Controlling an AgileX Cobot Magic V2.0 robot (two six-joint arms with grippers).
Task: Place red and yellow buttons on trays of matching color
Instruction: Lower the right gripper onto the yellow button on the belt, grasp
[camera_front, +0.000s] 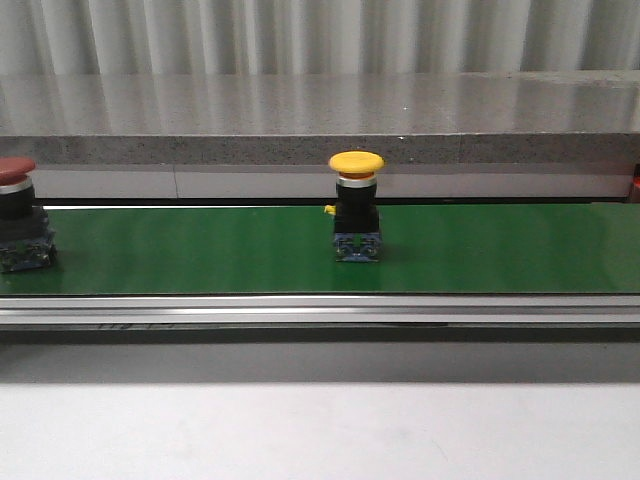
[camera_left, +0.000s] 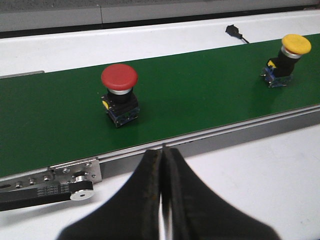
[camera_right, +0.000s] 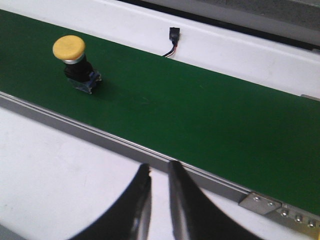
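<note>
Front view has the yellow button standing upright mid-frame on the green belt, and the red button half cut off at the left edge. No trays visible anywhere, so I can't say where they sit. Left gripper is pressed together with nothing in it, hanging over the white tabletop at the bottom of its frame, short of the belt. Right gripper looks slightly apart, though it's hard to be sure, and empty too. Looks like step one: neither button picked. Next move calls for spreading a gripper and reaching over the rail.
</note>
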